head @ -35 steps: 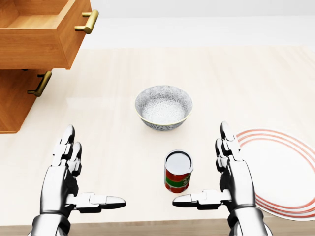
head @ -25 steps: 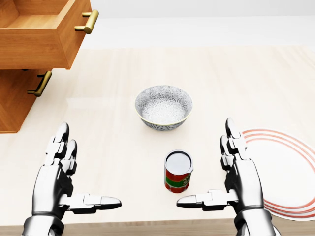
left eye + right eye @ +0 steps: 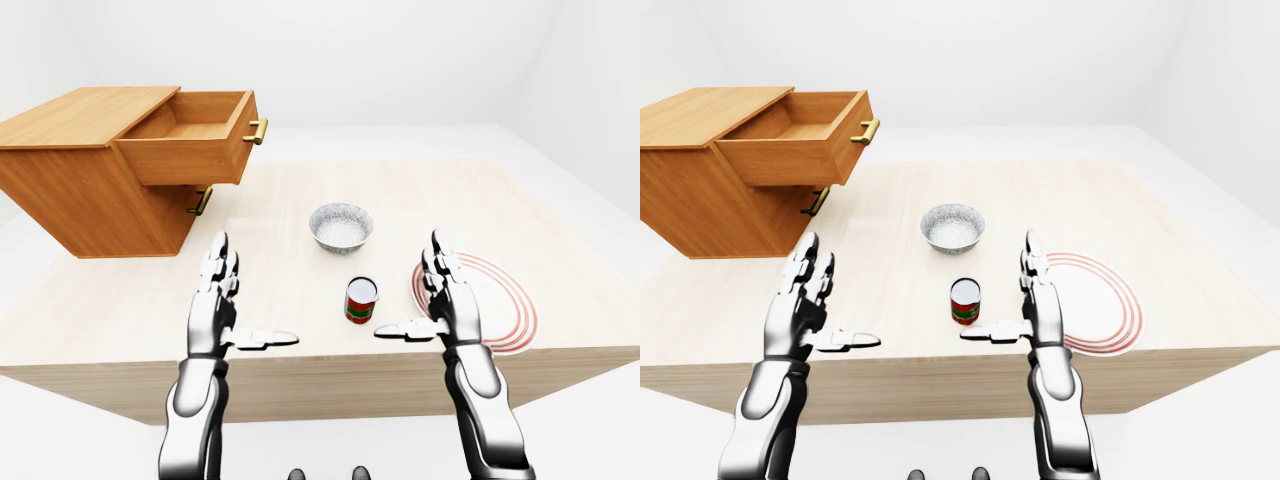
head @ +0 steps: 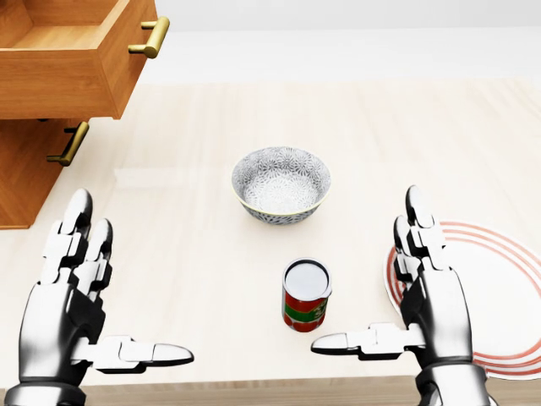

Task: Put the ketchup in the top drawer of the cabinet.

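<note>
Ketchup can (image 4: 306, 295) stands just left of my right hand (image 4: 425, 300), which is spread wide, empty, as is my left hand (image 4: 72, 300). Rigid, smooth, probably light; I'd grip mid-wall.

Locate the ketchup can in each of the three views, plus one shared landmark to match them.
Left-eye view: ketchup can just right of centre, below the bowl.
Head view: lower centre, left of the right hand.
Right-eye view: at centre, between bowl and table edge.
Shared landmark: the patterned bowl directly above the can in every view.
</note>
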`<state>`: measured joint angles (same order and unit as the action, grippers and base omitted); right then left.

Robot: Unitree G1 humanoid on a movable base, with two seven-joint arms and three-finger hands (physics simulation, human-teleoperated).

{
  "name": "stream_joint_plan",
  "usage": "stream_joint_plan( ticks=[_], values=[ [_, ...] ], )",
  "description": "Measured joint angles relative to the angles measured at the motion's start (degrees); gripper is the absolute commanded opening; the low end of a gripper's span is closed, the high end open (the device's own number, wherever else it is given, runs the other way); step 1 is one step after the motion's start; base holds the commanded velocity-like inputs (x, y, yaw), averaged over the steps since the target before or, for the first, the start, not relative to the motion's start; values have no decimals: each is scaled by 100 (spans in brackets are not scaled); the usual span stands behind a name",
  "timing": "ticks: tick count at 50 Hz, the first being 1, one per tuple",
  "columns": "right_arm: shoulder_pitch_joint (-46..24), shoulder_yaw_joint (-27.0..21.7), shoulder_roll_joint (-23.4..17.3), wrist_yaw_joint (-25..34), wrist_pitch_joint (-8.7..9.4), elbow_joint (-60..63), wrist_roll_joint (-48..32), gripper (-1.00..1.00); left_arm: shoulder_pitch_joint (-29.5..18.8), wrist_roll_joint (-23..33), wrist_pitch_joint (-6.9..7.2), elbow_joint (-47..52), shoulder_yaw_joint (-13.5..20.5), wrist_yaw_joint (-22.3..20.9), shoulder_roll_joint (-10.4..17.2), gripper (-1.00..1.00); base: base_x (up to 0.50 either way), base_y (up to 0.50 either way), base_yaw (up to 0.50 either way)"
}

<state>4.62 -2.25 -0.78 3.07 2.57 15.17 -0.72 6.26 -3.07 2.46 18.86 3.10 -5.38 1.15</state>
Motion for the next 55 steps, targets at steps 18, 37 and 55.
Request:
stream_joint_plan(
  ticks=[18, 37, 55],
  values=[
    [1092, 405, 20, -124, 243, 2433, -309, 100, 1215, -348, 254, 2403, 192, -569, -122, 100, 0, 0, 0],
    [1782, 794, -142, -375, 243, 3876, -678, 100, 1838, -743, 254, 3795, 659, -1144, -439, 100, 0, 5, 0],
    [1911, 854, -137, -410, 243, 4108, -900, 100, 1933, -829, 254, 4060, 821, -1305, -537, 100, 0, 50, 0]
  ],
)
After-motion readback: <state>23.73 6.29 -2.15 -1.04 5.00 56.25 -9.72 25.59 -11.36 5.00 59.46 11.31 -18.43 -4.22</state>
